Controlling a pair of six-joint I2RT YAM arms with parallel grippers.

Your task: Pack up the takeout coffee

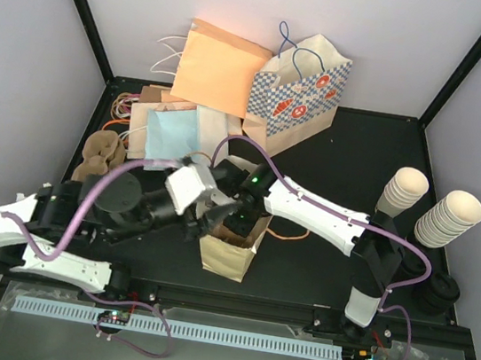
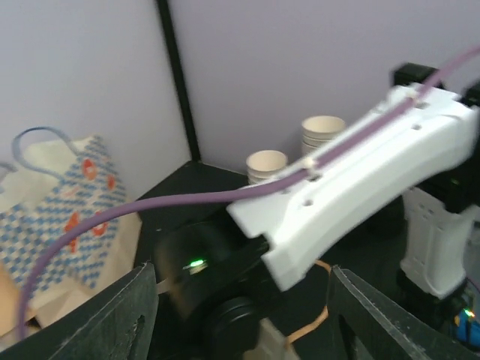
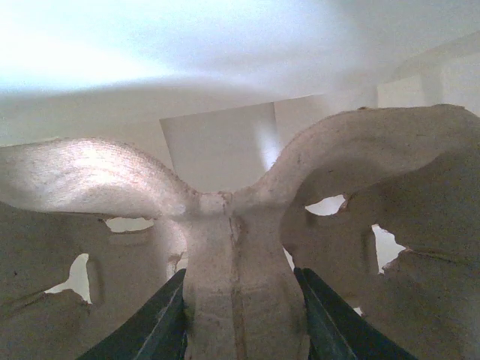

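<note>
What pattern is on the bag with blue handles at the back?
The bag: blue-and-white checks with red circles; top view best.

Top camera high over the near edge, looking down the whole table [image 1: 361, 152], left wrist camera level, facing the back right corner, sharing right arm [image 2: 360, 180], checkered gift bag [image 2: 64, 210], paper cup stacks [image 2: 322, 133] with overhead, right wrist camera peering past right gripper [image 3: 240, 281], jammed against a pulp cup carrier [image 3: 352, 172]
</note>
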